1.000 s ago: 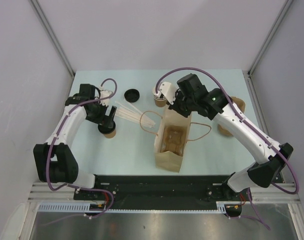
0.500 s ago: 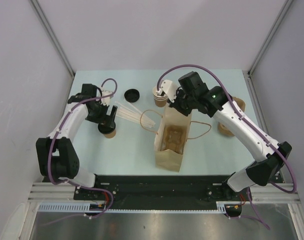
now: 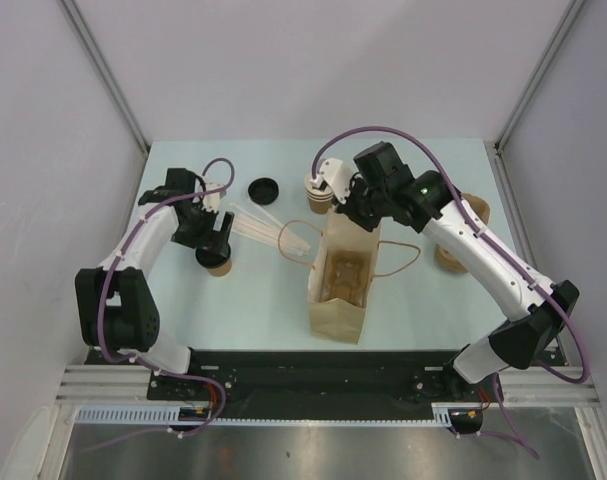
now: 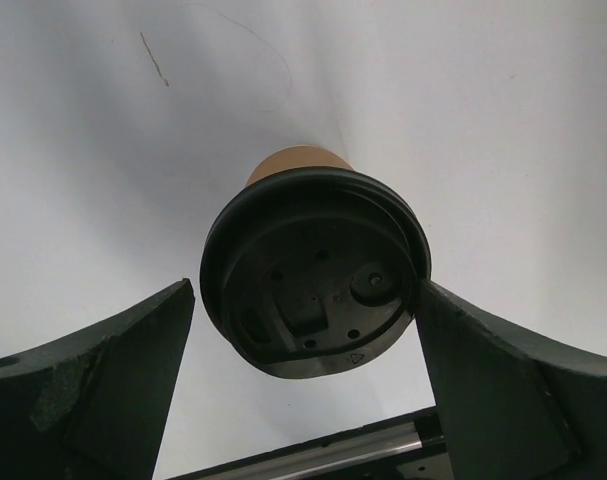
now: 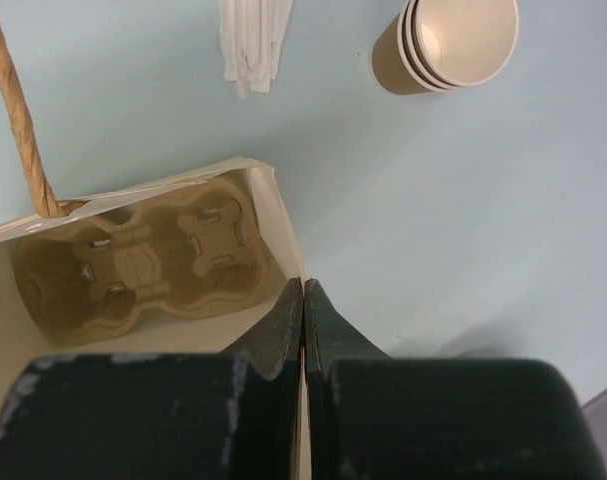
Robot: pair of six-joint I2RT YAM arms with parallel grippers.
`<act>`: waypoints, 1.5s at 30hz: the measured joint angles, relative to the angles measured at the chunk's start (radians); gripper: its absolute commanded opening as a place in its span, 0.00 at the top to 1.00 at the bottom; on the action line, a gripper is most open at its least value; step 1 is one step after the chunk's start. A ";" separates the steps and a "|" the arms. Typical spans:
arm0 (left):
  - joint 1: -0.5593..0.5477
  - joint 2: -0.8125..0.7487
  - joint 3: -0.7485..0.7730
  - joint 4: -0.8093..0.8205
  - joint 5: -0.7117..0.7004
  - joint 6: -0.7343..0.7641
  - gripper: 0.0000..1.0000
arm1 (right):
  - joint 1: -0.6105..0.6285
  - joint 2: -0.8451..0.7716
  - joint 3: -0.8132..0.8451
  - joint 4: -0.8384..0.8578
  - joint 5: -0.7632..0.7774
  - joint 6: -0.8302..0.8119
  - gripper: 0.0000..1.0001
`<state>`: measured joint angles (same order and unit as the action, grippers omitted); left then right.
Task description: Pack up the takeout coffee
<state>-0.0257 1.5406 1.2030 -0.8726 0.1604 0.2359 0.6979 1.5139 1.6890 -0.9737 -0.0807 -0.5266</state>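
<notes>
Little has moved since the earlier frame: the left arm's near links have shifted slightly toward the right, and the right arm has come a little farther to the left at the bag; both end effectors keep their places.

The left end effector [image 3: 214, 243] is released. Its two fingers [image 4: 103, 380] stand wide on either side of the takeout coffee [image 4: 313, 280]. In the left wrist view one finger is right at the rim of the black lid, and the other has a thin gap before it. The cup stands upright on the worktop [image 3: 263, 300] in its left part, with the lid on.

The right end effector [image 5: 303, 292] is clenched. Its fingers are pressed together, and a thin pale line between them appears to be the rim of the paper bag [image 3: 339, 300], at the bag's far end. The bag lies open at the middle of the worktop, and a moulded cup carrier [image 5: 143, 260] sits at its bottom. A twisted paper handle [image 5: 18, 120] rises from the bag's edge.

Beyond the bag stands a stack of lidless cups [image 5: 448, 45], near the right end effector. White wrapped straws [image 3: 268, 228] lie between the bag and the takeout coffee. A loose black lid [image 3: 264, 189] lies farther back, apart from both.
</notes>
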 measured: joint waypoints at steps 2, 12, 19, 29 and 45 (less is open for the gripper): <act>0.000 0.002 0.000 0.002 0.000 0.000 0.08 | -0.001 0.005 0.002 0.000 0.000 0.004 1.00; 0.000 0.008 0.000 0.004 0.003 -0.001 0.14 | -0.014 0.016 0.013 -0.001 0.000 0.060 1.00; 0.000 0.010 0.000 0.008 0.011 -0.011 0.36 | -0.021 0.020 0.024 -0.001 -0.001 0.085 1.00; 0.000 0.007 0.000 0.004 0.012 -0.007 0.65 | -0.026 0.032 0.032 0.000 -0.007 0.108 1.00; 0.000 -0.055 0.037 -0.060 0.066 0.032 0.94 | -0.028 0.033 0.036 0.019 -0.037 0.116 1.00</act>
<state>-0.0257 1.4857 1.2404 -0.9325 0.2260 0.2680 0.6701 1.5467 1.7248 -0.9543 -0.1177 -0.4110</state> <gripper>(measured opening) 0.821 0.009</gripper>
